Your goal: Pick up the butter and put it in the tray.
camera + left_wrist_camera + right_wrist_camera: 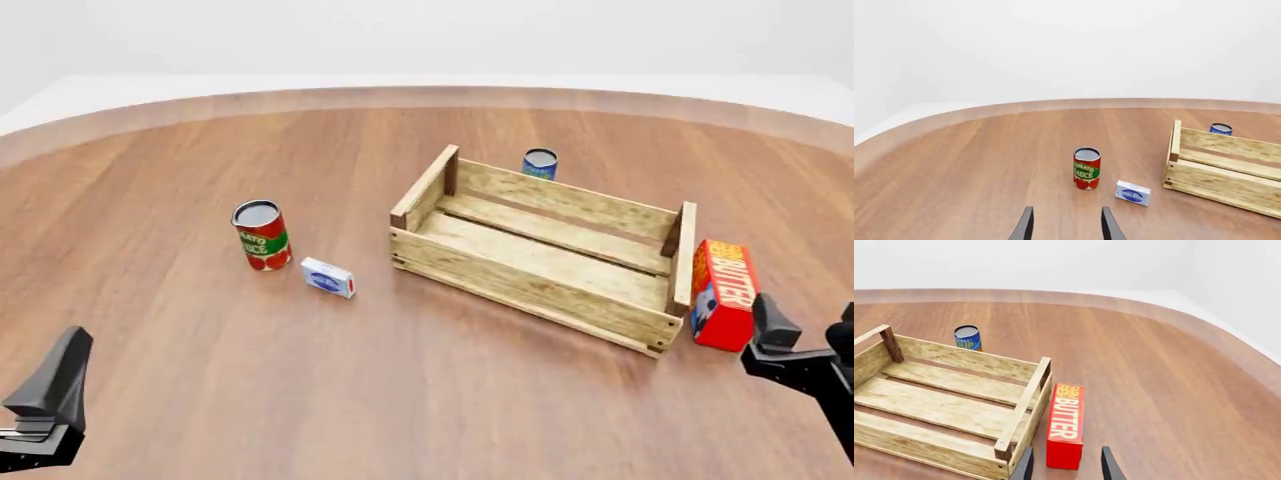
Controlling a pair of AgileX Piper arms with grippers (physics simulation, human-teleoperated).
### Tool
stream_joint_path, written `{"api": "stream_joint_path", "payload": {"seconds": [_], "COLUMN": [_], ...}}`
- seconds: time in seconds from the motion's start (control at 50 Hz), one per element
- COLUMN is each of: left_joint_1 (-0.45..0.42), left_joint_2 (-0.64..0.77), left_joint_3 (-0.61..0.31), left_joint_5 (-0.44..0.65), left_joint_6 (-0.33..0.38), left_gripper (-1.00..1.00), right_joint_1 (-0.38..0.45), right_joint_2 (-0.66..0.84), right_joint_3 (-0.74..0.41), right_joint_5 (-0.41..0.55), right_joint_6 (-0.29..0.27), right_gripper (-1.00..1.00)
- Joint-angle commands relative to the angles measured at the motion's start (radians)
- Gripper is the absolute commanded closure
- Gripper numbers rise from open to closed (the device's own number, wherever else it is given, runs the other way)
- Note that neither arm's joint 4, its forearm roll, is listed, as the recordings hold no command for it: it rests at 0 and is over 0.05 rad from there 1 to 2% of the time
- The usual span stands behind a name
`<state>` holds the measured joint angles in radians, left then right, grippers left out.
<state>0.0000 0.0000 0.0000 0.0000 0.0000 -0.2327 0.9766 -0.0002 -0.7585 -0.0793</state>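
The butter is a red carton with yellow "BUTTER" lettering. It lies on the table just outside the right end of the tray, a large wooden slat crate that holds nothing. My right gripper is open and empty, low, just right of and nearer than the butter. In the right wrist view the butter lies straight ahead of the open right gripper, beside the tray. My left gripper is open and empty at the near left, far from both; one of its fingers shows in the front view.
A tomato sauce can stands left of the tray, with a small white-and-blue box beside it. Both show in the left wrist view, the can and the box. A blue can stands behind the tray.
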Motion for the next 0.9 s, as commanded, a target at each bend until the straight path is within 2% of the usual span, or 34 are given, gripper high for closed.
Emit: {"api": "stream_joint_path", "payload": {"seconds": [0.02, 0.9], "left_joint_1": [0.000, 0.000], "left_joint_2": [0.000, 0.000], "left_joint_3": [0.000, 0.000], "left_joint_5": [0.000, 0.000], "left_joint_6": [0.000, 0.000], "left_gripper": [-1.00, -1.00], "right_joint_1": [-0.004, -0.006], "right_joint_2": [0.100, 0.365], "right_joint_3": [0.000, 0.000], "right_joint_5": [-0.090, -0.314], "right_joint_6": [0.006, 0.001], "right_gripper": [-1.00, -1.00]}}
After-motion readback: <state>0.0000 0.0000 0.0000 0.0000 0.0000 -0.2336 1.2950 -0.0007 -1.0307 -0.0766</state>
